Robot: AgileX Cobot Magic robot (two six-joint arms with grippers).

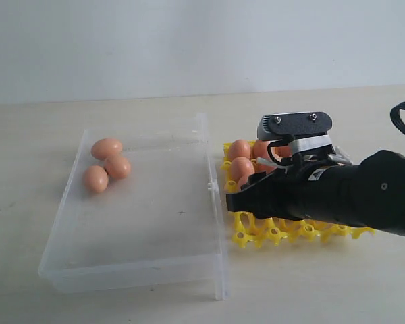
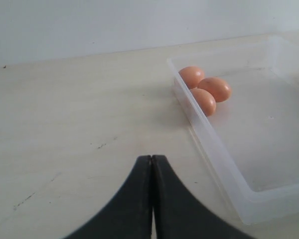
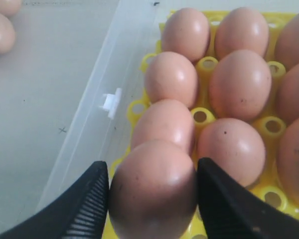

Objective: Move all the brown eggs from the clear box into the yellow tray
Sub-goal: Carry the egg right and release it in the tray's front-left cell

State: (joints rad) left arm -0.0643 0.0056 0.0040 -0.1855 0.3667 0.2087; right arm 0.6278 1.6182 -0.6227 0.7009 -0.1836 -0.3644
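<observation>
Three brown eggs [image 1: 106, 148] lie together in the far left corner of the clear box [image 1: 135, 270]; the left wrist view shows them too [image 2: 205, 89]. Right of the box stands the yellow tray [image 1: 256, 233], holding several eggs [image 3: 239, 82]. My right gripper [image 3: 153, 174] hangs over the tray's near column beside the box, shut on a brown egg [image 3: 153, 191] that fills the gap between its fingers. In the exterior view that gripper [image 1: 239, 196] hides much of the tray. My left gripper [image 2: 152, 158] is shut and empty over bare table, apart from the box's left wall.
The box's small white clasp [image 3: 111, 103] sticks out of its wall towards the tray. A pale wall stands behind the beige table [image 1: 40, 121]. Most of the box floor is bare.
</observation>
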